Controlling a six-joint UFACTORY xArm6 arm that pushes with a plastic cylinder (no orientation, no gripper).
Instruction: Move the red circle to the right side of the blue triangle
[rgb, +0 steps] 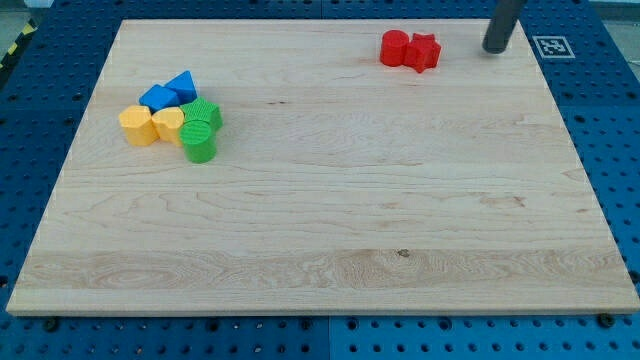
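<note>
The red circle (394, 47) lies near the view's top right of the wooden board (330, 230), touching a red star-shaped block (424, 52) on its right. The blue triangle (183, 86) sits far off at the view's upper left, next to a blue block (157, 98). My tip (495, 50) rests on the board to the right of the red star, a short gap away, touching no block.
At the upper left, a cluster holds a yellow hexagon-like block (137, 125), a yellow heart-like block (168, 124), a green block (205, 113) and a green cylinder (199, 143). A marker tag (552, 46) lies beyond the board's top right corner.
</note>
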